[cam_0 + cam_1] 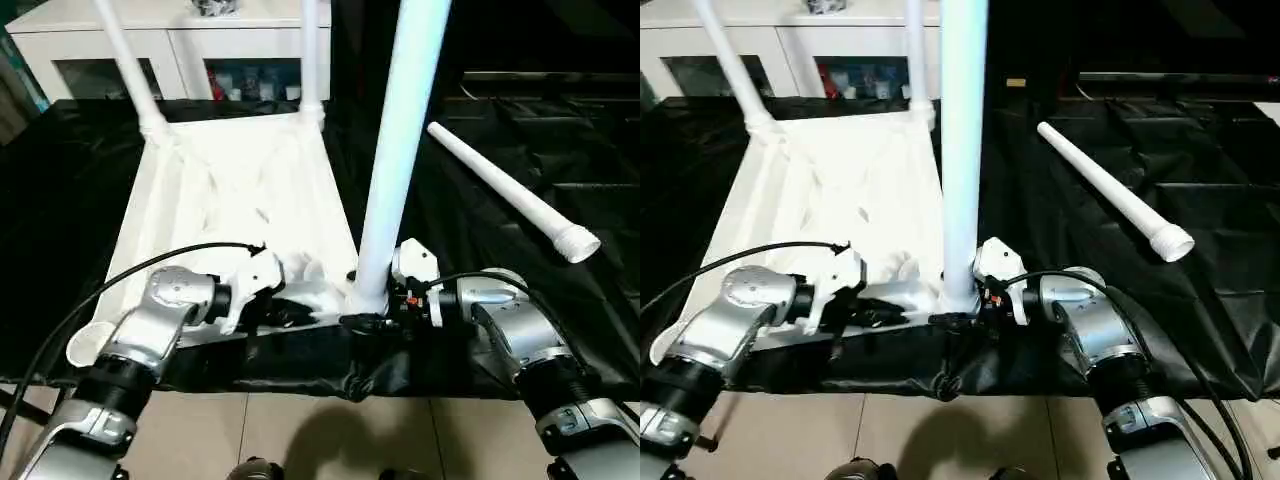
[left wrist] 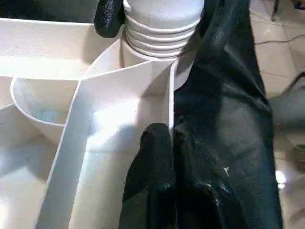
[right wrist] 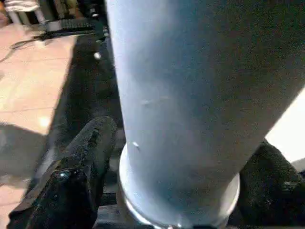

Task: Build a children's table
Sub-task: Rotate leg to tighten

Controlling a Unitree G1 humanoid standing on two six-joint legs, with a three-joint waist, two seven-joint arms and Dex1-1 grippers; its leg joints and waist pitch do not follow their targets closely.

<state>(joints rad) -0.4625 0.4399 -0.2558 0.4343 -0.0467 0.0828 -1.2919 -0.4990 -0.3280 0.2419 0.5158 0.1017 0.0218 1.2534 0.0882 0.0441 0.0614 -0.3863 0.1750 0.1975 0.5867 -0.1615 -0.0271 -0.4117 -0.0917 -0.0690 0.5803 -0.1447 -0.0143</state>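
The tabletop point(image 1: 235, 190) is lying upside down, ribbed side up, on a black sheet point(image 1: 520, 130) covering the surface. Two legs point(image 1: 128, 62) are standing upright in its far corner sockets, and a third leg point(image 1: 398, 150) is standing in the near right socket. The fourth leg point(image 1: 510, 190) is lying loose on the sheet, well apart to the right of the tabletop. The right gripper point(image 3: 176, 181) is reaching in from the right at the base of the third leg, its fingers point(image 3: 81, 162) sitting on either side of the tube just above the socket; whether they are pressing on it I cannot tell. The left gripper point(image 2: 167, 162) is narrowed almost shut, pinching the tabletop's near rim, just beside that socket. A white cabinet point(image 1: 180, 45) is standing behind the surface.
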